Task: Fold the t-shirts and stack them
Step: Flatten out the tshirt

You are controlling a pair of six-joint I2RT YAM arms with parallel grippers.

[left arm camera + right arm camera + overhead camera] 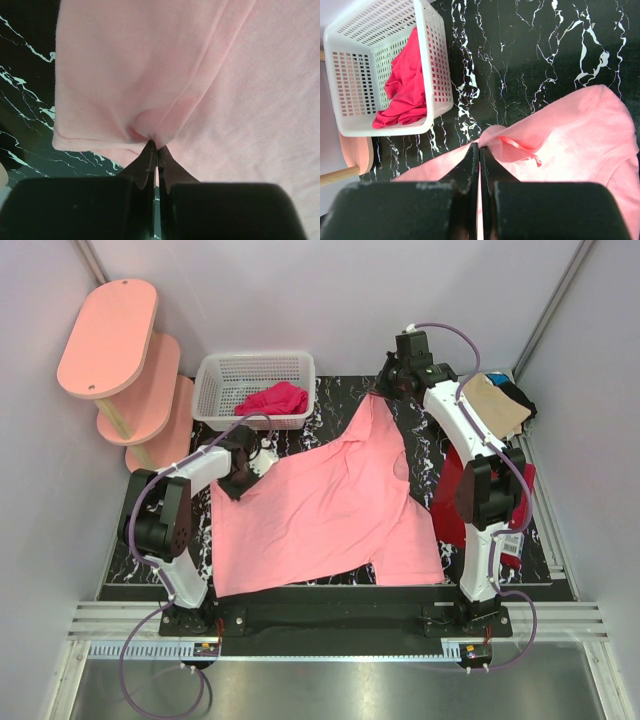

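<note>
Top external view: the black, white-veined table stands inside pale walls, with a metal rail along its near edge. The salmon-pink t-shirt lies spread over the middle of the table, reaching from the near edge toward the far right corner.

My left gripper is clenched on a fold of this shirt at its bottom hem, toward the table's left edge. My right gripper is clenched on the shirt's far tip, at the end of the far sleeve, near the far edge.

A white mesh basket stands at the far left corner and holds a crimson cloth. Along the right edge lie a dark red shirt, a tan shirt and a black shirt, partly hidden by my right arm. A pink tiered shelf stands beyond the far left corner.
</note>
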